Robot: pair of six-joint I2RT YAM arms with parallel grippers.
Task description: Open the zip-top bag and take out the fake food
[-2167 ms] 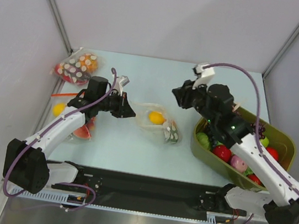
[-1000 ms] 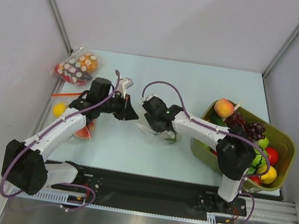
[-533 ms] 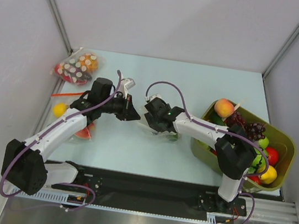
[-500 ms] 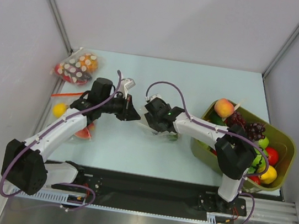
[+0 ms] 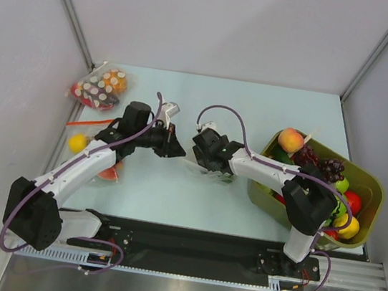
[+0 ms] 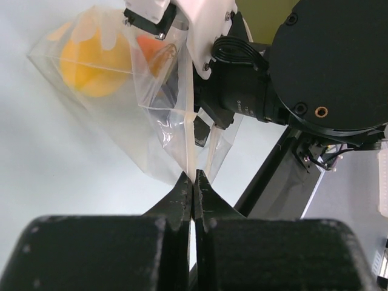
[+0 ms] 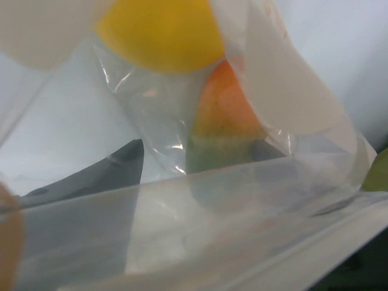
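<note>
Robot lab test cell, not a home or shop. Plain pale wall panels in bare metal framing box in a light table. Two white arms, left and right, trailing purple cables, bolted to a black rail at the near edge. Props only: plastic fruit in an olive bin, bagged toys at far left.
</note>
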